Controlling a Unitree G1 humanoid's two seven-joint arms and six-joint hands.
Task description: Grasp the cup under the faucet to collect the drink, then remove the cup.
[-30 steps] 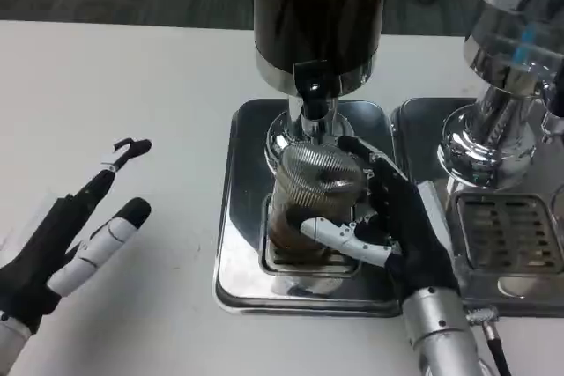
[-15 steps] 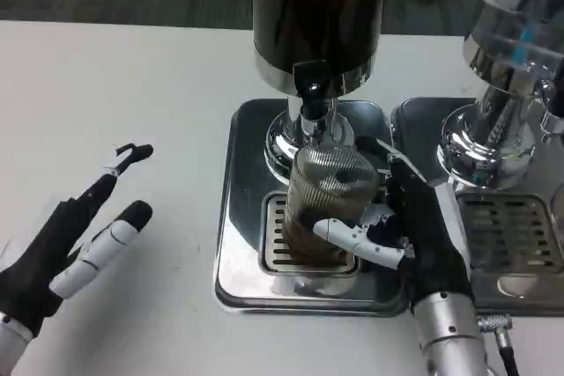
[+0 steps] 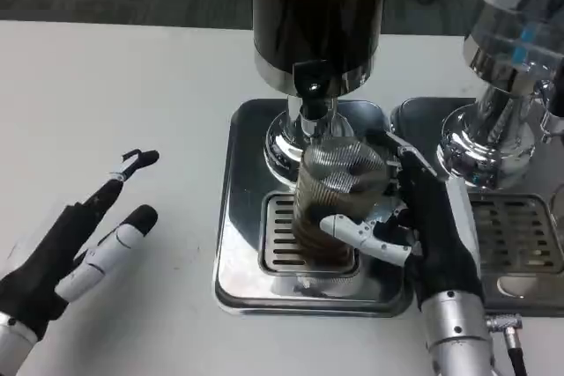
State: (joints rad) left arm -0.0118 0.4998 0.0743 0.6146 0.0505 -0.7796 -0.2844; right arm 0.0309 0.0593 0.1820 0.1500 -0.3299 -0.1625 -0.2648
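Observation:
A ribbed clear cup (image 3: 333, 195) with dark drink in its lower part stands on the drip grate (image 3: 280, 239) of the steel tray (image 3: 242, 191), right under the faucet (image 3: 313, 99) of the dark drink dispenser (image 3: 317, 15). My right hand (image 3: 423, 226) grips the cup from its right side, with the thumb across the front of the cup and the fingers behind it. My left hand (image 3: 75, 244) hovers above the white table at the left, fingers spread, holding nothing.
A second, chrome dispenser (image 3: 507, 68) with its own drip tray (image 3: 515, 244) stands close to the right of my right hand. Bare white table (image 3: 115, 85) stretches to the left of the steel tray.
My right hand and the cup have shifted a little to the right on the grate. The left hand has sunk slightly.

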